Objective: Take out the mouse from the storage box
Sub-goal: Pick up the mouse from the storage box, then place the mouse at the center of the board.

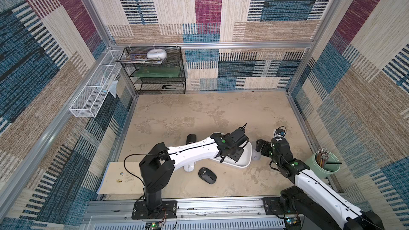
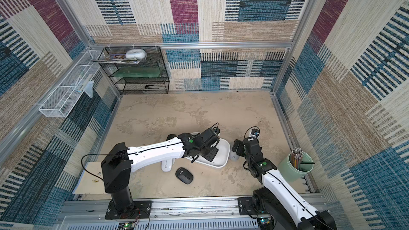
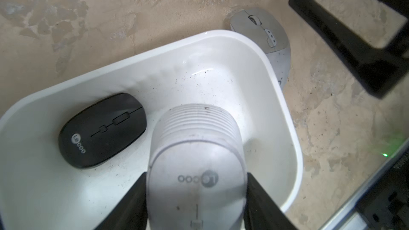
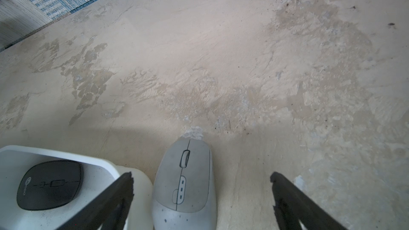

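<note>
Step in hand: lift-out. Left fingers point(image 3: 130, 202) clamp the white mouse point(image 3: 194, 151) inside the storage box point(image 3: 285, 107), a black mouse point(image 3: 101, 129) beside it. Beyond, right fingers point(image 4: 106, 200) stand wide over a grey mouse point(image 4: 183, 184) on the desk point(image 4: 221, 63). Next: raise clear of the rim

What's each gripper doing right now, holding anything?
Left gripper: closed on the white ribbed plastic computer mouse.
Right gripper: open, empty, near the grey plastic mouse.
</note>
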Controlling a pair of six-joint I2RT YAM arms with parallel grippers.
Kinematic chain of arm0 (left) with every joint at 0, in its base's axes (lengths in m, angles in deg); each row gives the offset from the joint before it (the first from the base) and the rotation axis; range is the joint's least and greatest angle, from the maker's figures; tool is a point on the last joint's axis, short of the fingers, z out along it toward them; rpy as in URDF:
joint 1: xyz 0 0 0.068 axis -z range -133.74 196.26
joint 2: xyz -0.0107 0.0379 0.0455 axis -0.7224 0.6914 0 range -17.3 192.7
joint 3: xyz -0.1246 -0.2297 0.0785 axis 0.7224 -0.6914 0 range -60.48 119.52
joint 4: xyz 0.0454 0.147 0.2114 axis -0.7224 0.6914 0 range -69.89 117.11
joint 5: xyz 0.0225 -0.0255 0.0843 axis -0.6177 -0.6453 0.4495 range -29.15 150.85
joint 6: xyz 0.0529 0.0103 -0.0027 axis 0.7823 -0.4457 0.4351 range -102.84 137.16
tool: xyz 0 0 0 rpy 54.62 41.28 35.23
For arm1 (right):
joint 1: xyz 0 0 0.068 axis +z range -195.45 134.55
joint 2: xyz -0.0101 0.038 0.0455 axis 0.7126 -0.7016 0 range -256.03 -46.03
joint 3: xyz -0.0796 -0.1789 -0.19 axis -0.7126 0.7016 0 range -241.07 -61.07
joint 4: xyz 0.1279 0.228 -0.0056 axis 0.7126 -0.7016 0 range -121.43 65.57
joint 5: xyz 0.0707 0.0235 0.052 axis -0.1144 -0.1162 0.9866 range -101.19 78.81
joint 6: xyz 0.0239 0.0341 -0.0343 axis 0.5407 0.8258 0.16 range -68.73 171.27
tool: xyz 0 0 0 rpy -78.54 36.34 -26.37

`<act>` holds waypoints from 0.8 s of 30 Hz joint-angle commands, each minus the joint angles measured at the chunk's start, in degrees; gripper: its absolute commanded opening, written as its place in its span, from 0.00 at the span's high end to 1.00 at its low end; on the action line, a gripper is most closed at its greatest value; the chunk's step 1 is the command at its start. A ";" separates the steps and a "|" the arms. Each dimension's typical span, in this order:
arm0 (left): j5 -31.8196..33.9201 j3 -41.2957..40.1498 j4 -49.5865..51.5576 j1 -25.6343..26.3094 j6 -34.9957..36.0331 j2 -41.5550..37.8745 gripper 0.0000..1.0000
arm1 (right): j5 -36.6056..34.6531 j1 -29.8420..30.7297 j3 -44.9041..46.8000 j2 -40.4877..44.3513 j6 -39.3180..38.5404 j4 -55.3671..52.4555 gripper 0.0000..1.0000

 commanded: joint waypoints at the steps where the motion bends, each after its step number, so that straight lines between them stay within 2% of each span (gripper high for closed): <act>1: 0.48 -3.83 -0.24 1.66 2.94 -4.59 0.45 | -0.01 0.05 -0.07 0.02 0.01 0.77 0.00; 5: -0.18 -8.37 -0.23 4.89 5.17 -9.29 0.45 | 0.02 0.05 -0.07 0.14 0.11 0.67 0.00; 10: -2.35 -12.27 -0.61 8.25 7.14 -11.08 0.47 | 0.15 0.05 -0.42 -0.31 0.25 0.17 0.00; 17: -4.03 -14.00 -1.49 11.09 10.35 -8.56 0.48 | 0.55 0.03 -0.43 0.03 0.61 -0.16 0.00; 24: -6.79 -14.40 -3.54 11.69 13.28 -4.35 0.47 | 1.54 0.05 -1.17 0.15 1.37 -2.06 0.00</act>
